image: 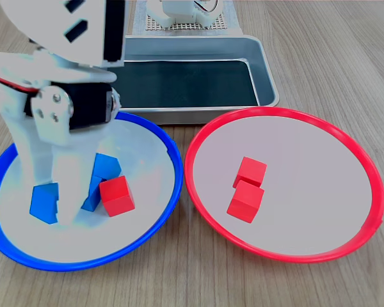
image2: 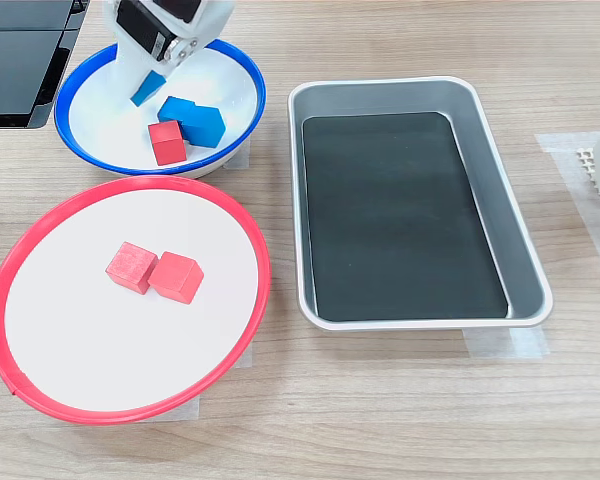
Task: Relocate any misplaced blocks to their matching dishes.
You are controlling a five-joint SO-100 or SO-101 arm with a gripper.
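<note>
On the wooden surface (image: 320, 51), the blue-rimmed dish (image: 169, 198) holds three blue blocks and one red block (image: 118, 196) — the fingers (image: 57, 198) straddle one blue block (image: 45, 202). Two red blocks (image: 246, 201) lie touching in the red-rimmed dish (image: 205, 192).

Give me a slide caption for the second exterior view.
Arm's gripper over blue-rimmed plate holding blue blocks and one stray red block.

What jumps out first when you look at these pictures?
The white robot arm's gripper reaching down into the round blue-rimmed dish among small blue cubes. One small red cube sits there with them, while two matching red cubes lie touching in the round red-rimmed dish.
</note>
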